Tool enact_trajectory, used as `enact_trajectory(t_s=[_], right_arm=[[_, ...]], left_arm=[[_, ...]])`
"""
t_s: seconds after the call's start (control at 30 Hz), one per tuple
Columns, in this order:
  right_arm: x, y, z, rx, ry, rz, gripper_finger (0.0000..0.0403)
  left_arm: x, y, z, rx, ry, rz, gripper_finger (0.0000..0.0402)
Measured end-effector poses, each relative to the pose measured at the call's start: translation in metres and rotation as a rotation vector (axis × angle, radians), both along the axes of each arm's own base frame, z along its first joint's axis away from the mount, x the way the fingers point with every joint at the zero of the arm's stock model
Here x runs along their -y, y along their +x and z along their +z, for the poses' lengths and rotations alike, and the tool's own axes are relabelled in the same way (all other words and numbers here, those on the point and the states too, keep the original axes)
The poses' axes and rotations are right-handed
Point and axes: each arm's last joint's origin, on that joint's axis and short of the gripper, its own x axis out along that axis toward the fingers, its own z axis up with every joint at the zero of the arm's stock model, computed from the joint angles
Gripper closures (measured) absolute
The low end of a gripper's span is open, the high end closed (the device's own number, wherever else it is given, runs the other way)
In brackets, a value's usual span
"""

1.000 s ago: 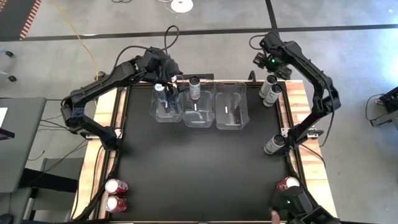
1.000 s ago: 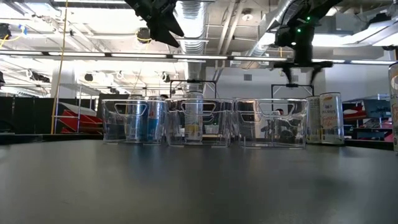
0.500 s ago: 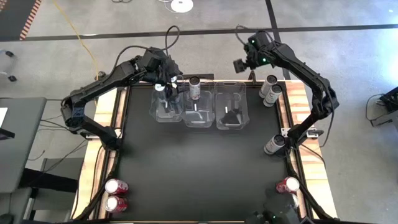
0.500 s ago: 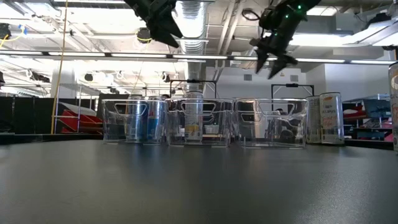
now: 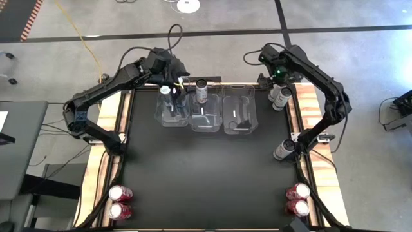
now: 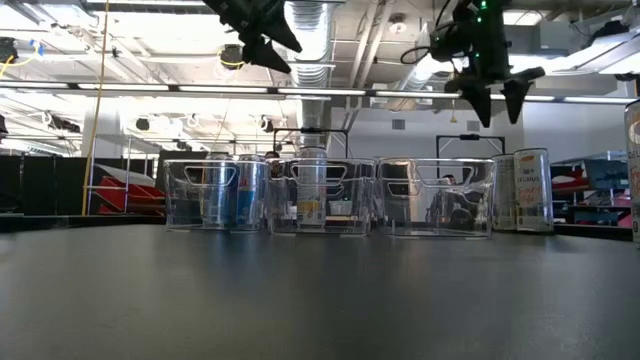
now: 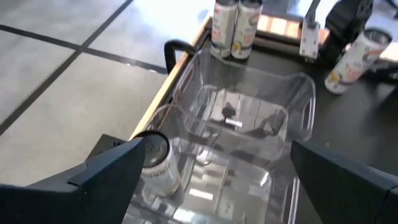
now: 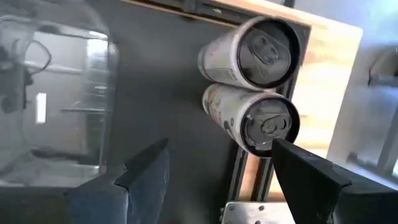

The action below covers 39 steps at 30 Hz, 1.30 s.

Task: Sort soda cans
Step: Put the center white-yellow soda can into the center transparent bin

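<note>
My left gripper [image 5: 175, 86] hangs open above the far end of the left clear bin [image 5: 172, 111], which holds blue-silver cans [image 6: 235, 194]. The middle bin [image 5: 206, 115] holds one pale grey can [image 7: 155, 163], standing upright. The right bin [image 7: 249, 124] holds no can. My right gripper [image 5: 273, 77] is open and hovers next to two pale grey cans [image 8: 255, 56] [image 8: 264, 123] that stand at the table's far right corner. Neither gripper touches a can. Another grey can [image 5: 282, 149] stands at the right edge. Red cans stand in pairs at the near left [image 5: 120, 202] and near right [image 5: 297, 200] corners.
The three bins stand side by side along the far edge, and a bare black mat [image 5: 206, 174] stretches in front of them. A raised wooden border [image 5: 312, 109] frames the table. In the left wrist view the right arm [image 7: 345, 25] shows beyond the right bin.
My right gripper swung from above the two far right cans toward the table's left, tipping as it went. It then came back right and now hangs beside those cans. A second red can now stands at the near right corner. My left gripper barely moved.
</note>
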Motion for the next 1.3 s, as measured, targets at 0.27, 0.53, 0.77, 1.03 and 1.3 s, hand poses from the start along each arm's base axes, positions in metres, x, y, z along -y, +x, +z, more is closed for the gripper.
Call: enact_trajectory(t_s=[0.27, 0.53, 0.77, 1.03, 1.3], right_arm=[[-0.005, 0.013, -0.012, 0.048, -0.093, -0.142, 0.0112], [-0.062, 0.041, 0.001, 0.081, -0.308, -0.231, 0.0112], [-0.109, 0.041, -0.023, 0.127, -0.417, -0.386, 0.0112], [-0.154, 0.027, -0.054, 0.257, -0.563, -0.478, 0.0112], [-0.187, 0.015, -0.101, 0.221, -0.711, -0.444, 0.0112]], left_arm=[[0.007, 0.005, 0.001, 0.024, -0.026, -0.008, 0.0006], [0.01, 0.01, -0.013, -0.007, 0.006, -0.068, 0.0006], [0.011, 0.01, -0.019, -0.049, 0.022, -0.103, 0.0006], [0.012, 0.01, -0.02, -0.048, 0.023, -0.146, 0.0006], [0.01, 0.016, -0.017, -0.027, 0.133, -0.194, 0.0006]])
